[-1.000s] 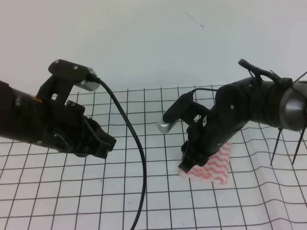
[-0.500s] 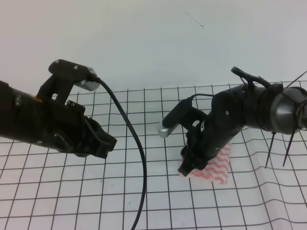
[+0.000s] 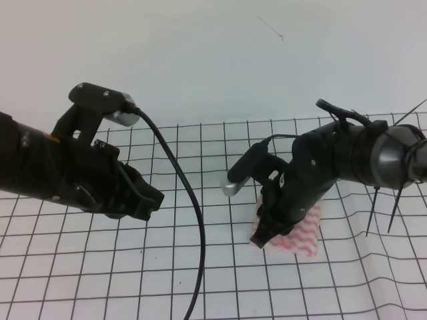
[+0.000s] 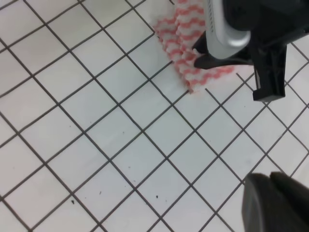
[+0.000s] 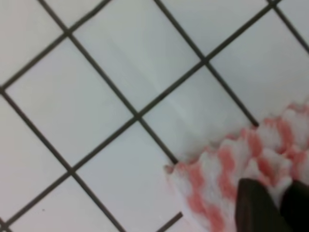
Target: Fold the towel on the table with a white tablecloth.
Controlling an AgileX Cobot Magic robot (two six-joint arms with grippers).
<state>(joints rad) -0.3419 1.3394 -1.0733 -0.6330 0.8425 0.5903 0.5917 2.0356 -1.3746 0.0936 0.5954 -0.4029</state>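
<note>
Right wrist view gives us our right gripper (image 5: 270, 205) pinching the towel (image 3: 300, 230), at four o'clock on the tabletop (image 3: 200, 280); left gripper (image 3: 143, 200) unclear.

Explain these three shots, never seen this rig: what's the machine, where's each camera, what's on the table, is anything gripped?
It is a robot with two black arms. One picture comes from a fixed camera looking down on both; the other two come from cameras mounted at each arm's wrist.

The table is covered by a white tablecloth printed with a black grid. On it lies a small towel with pink wavy stripes.

The right gripper is down at the towel's left edge. Its wrist camera shows dark fingertips on the cloth, so it looks pinched, though I cannot be certain.

The left gripper hangs above bare tablecloth, holding nothing visible; whether it is open is unclear.
</note>
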